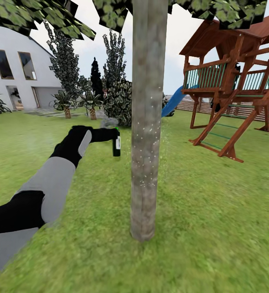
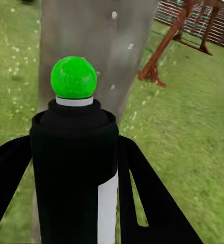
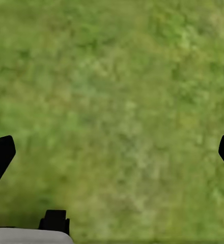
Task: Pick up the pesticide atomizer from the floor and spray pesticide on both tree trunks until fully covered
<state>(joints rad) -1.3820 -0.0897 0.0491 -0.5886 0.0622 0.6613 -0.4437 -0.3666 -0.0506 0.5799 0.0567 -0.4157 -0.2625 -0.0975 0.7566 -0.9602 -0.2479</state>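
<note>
Here, left gripper [image 1: 110, 134] pinching pesticide atomizer [image 1: 116, 143] upright, held just beside tree trunk [image 1: 146, 122], green spot [image 2: 73, 77] facing it; white spray specks on bark. Right gripper [image 3: 112, 152] spread wide over lawn [image 3: 112, 91]. Wooden play tower [image 1: 232, 81] beyond.

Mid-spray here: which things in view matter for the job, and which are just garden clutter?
Job:
- spray bottle, held upright in the left claw, just beside the trunk
- tree trunk, flecked with white droplets
- right claw, open over bare grass

Just there:
- wooden play tower
- blue slide
- white house
- short palms
- fence
</note>
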